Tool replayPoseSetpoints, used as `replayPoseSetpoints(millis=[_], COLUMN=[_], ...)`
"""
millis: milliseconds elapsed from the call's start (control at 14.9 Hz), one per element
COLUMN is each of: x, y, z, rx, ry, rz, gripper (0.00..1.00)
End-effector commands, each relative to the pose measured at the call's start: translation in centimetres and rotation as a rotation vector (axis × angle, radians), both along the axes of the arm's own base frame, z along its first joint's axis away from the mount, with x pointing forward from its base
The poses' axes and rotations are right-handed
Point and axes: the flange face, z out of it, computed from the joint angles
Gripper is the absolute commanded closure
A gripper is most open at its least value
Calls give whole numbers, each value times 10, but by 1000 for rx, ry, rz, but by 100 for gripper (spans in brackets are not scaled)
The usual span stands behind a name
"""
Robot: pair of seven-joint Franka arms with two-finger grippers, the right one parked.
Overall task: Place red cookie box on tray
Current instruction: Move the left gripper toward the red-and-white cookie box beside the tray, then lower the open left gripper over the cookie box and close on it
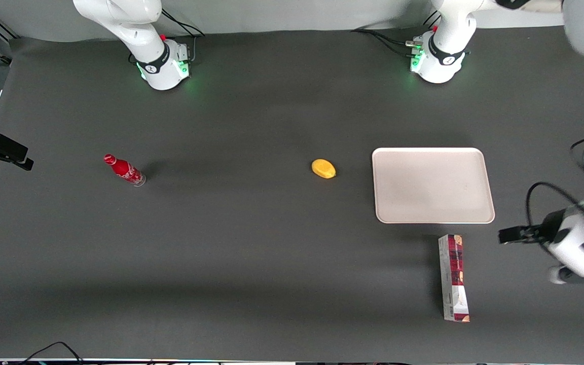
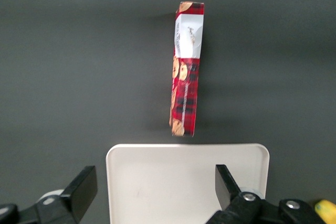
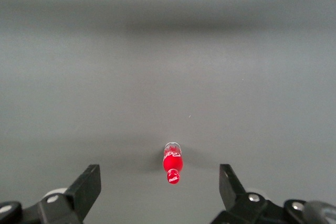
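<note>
Start of the reach. The red cookie box (image 1: 453,278) lies on the table just beside the tray (image 1: 433,185), nearer the front camera, its long axis pointing toward the tray's edge. The left gripper (image 2: 156,190) hangs high above the tray, fingers spread wide and empty. A sound approach would centre over the box's middle, close the fingers across its narrow width, and descend squarely before closing.
</note>
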Motion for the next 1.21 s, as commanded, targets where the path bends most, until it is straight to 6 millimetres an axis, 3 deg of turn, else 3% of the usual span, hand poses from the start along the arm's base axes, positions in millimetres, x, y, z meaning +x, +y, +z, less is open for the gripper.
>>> replayPoseSetpoints(millis=[0, 269, 537, 1142], x=[26, 42, 50, 58], y=[-11, -28, -44, -48], z=[-51, -121, -175, -236], rx=[18, 16, 10, 19], ry=[-4, -8, -20, -83], rz=[-9, -25, -37, -41], gripper=[0, 0, 0, 0])
